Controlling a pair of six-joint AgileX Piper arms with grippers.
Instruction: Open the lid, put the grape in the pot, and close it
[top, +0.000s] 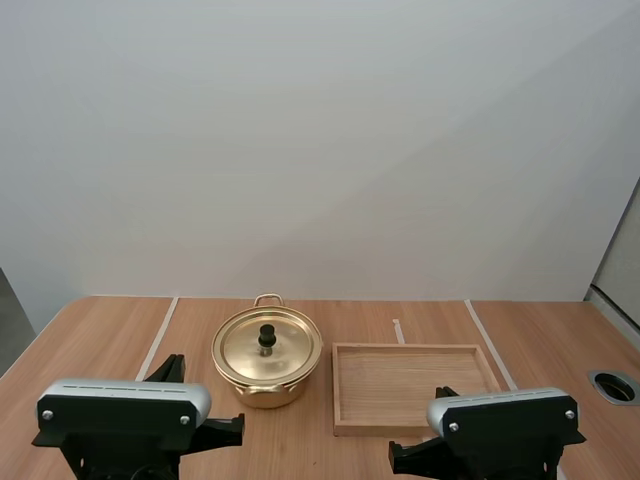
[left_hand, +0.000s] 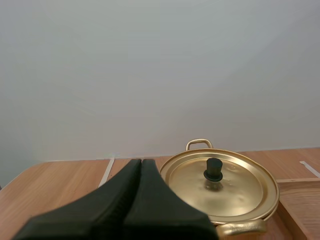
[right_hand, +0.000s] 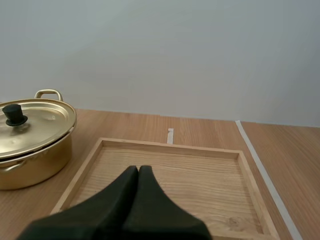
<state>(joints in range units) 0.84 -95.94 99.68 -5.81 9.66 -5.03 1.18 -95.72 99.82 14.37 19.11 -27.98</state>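
A gold pot (top: 266, 362) stands on the table with its lid (top: 267, 345) on, a black knob (top: 267, 335) in the lid's middle. In the left wrist view the lid (left_hand: 220, 182) and knob (left_hand: 214, 169) lie just beyond my left gripper (left_hand: 141, 162), whose fingers lie together as one dark wedge with nothing in them. My right gripper (right_hand: 138, 169) is shut the same way, over the near part of the wooden tray (right_hand: 170, 150), with the pot (right_hand: 30, 145) off to its side.
The wooden tray (top: 480, 362) lies right of the pot and holds nothing. White tape lines (top: 158, 338) run across the tabletop. A round grommet hole (top: 612, 385) sits at the table's far right. Both grippers hang over the near part of the table.
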